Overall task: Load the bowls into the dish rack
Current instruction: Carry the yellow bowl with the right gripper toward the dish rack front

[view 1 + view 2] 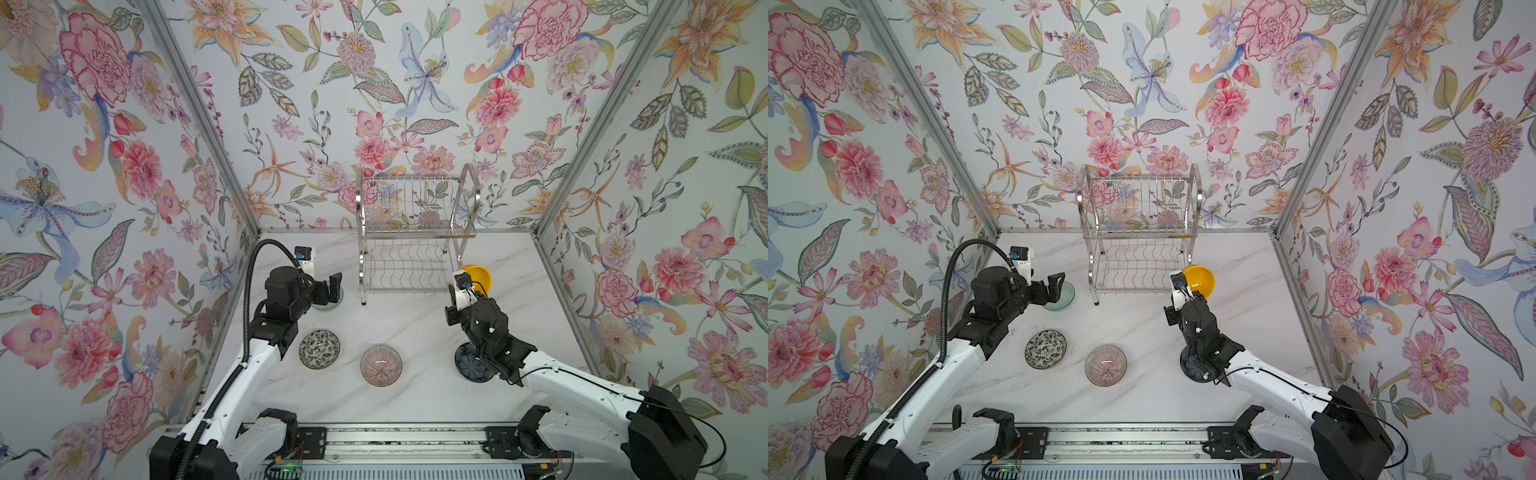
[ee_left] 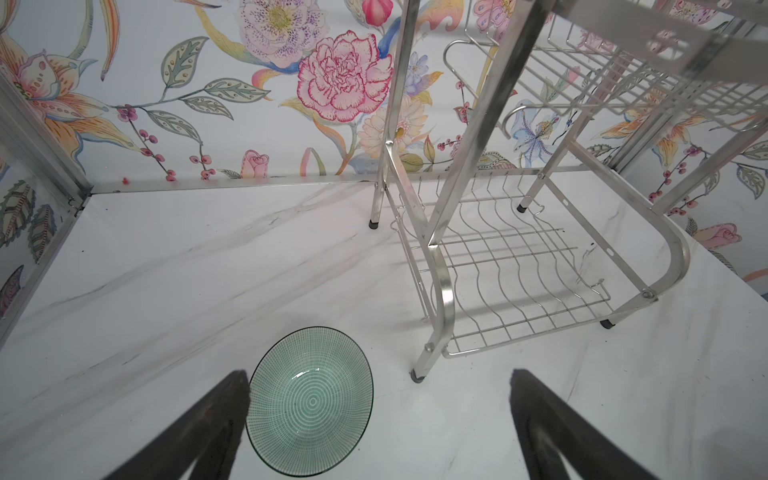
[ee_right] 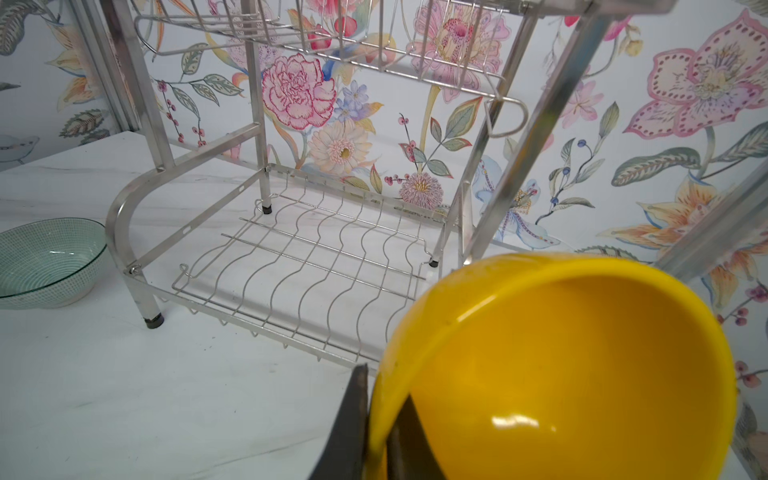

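Note:
The steel dish rack (image 1: 415, 232) (image 1: 1138, 232) stands at the back of the table, both tiers bare. My right gripper (image 3: 382, 386) is shut on the rim of the yellow bowl (image 3: 561, 365) (image 1: 478, 277), held tilted just off the rack's front right corner. Over the pale green bowl (image 2: 309, 403) (image 1: 330, 305), left of the rack, my left gripper (image 2: 379, 374) (image 1: 332, 286) hangs open and apart from it. The speckled bowl (image 1: 319, 349), the pink ribbed bowl (image 1: 381, 365) and the navy bowl (image 1: 469, 365) lie on the table; the right arm partly hides the navy one.
Floral walls with metal corner posts (image 1: 561, 166) close in the white marble table (image 1: 415, 324) on three sides. A metal rail (image 1: 395, 436) carrying both arm bases runs along the front edge. The rack's arched side frames (image 3: 124, 216) stand close to both grippers.

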